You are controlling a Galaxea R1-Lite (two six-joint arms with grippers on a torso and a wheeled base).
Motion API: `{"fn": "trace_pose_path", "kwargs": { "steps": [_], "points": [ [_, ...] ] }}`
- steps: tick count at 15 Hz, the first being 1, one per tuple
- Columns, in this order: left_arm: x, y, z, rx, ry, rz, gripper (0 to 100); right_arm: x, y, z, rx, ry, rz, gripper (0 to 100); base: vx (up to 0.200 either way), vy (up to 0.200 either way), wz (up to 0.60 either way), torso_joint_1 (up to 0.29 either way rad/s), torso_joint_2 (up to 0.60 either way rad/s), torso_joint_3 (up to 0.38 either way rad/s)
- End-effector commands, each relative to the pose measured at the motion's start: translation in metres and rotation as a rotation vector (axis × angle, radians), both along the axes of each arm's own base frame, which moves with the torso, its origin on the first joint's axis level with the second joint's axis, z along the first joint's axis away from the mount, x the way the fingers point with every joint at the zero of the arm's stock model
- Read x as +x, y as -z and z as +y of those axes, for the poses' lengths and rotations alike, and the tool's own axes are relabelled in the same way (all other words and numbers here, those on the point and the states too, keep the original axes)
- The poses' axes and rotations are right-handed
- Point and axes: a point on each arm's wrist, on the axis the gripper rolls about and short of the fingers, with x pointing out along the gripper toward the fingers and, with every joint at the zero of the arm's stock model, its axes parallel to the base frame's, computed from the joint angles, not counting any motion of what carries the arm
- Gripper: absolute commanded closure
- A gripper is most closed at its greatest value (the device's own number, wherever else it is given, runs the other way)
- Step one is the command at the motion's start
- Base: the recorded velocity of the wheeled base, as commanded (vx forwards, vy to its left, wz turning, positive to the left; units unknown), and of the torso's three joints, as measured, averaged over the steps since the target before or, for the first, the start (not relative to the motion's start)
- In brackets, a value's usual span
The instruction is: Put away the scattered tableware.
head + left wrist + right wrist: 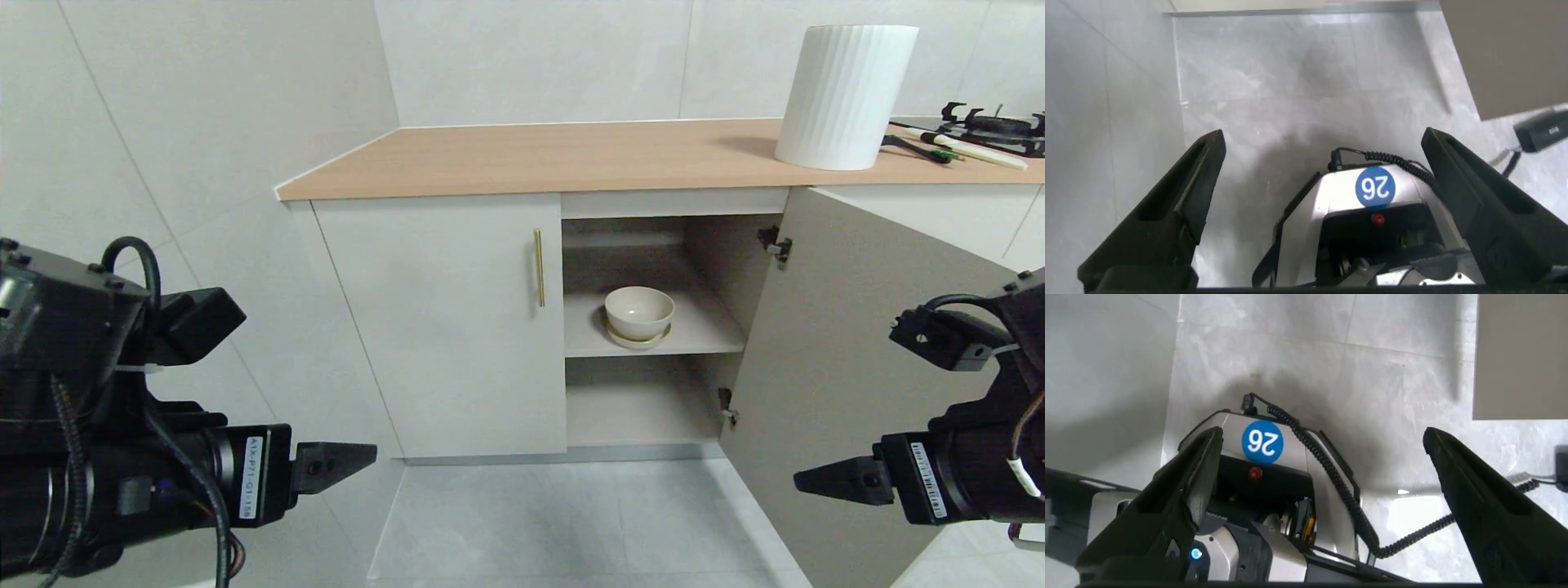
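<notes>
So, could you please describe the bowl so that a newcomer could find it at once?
Under the wooden countertop, the right cabinet door stands open. On the upper shelf inside sits a cream bowl on a small plate. Unlike the tall ribbed white container up on the counter, it is low, smooth and rounded.

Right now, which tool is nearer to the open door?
Right. The right tool is low in front of the open door; the left tool is over on the left, nearer the closed door.
</notes>
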Motion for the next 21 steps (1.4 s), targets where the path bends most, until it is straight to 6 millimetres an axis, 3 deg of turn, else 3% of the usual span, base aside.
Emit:
{"fn": "trace_pose_path", "kwargs": {
  "steps": [1,4,10,19,21],
  "points": [
    [0.0,0.0,0.0,0.001,-0.001,0.002,0,0.002,0.002,0.001,-0.004,0.0,0.007,0,0.0,0.0,0.0,0.0,0.0,0.0],
    [0.001,0.001,-0.001,0.001,-0.001,0.002,0,0.001,0.001,0.001,-0.002,0.0,0.004,0,0.0,0.0,0.0,0.0,0.0,0.0],
    [0.002,0.002,-0.001,0.005,-0.002,0.007,0,-0.005,0.0,-0.003,-0.018,-0.006,0.021,0,0.0,-0.2,0.0,0.002,0.0,0.003],
    [0.002,0.002,-0.001,0.006,-0.002,0.008,0,-0.053,-0.01,-0.032,-0.222,-0.151,0.154,0,0.0,-0.2,0.0,0.003,0.0,0.003],
    [0.001,0.002,-0.001,0.005,-0.002,0.005,0,-0.052,-0.012,-0.037,-0.249,-0.099,0.136,0,0.0,0.0,0.0,0.0,0.0,0.0]
  ]
}}
